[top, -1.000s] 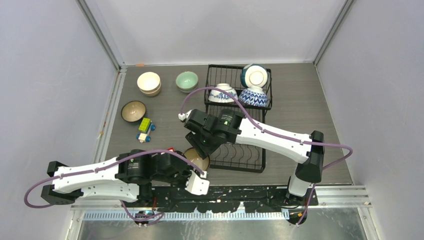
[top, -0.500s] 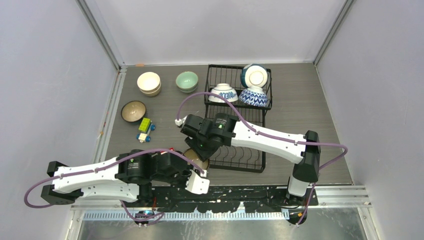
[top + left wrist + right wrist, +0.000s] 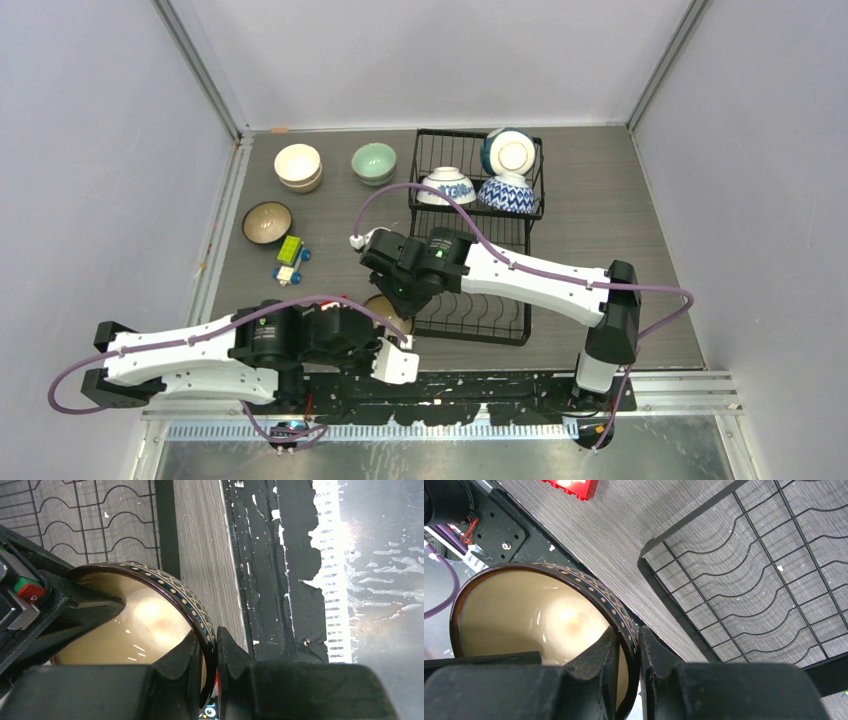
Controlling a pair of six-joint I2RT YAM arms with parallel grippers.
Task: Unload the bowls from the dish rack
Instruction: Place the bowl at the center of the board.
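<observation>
Patterned bowl (image 3: 142, 630) rim pinched by left gripper (image 3: 210, 647) and right gripper (image 3: 628, 641), beside dish rack (image 3: 754, 575).

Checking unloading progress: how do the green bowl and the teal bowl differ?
The green bowl stands on the table; the teal bowl sits in the rack. The green bowl is upright, mouth up; the teal bowl is tipped on its side. Both are round.
</observation>
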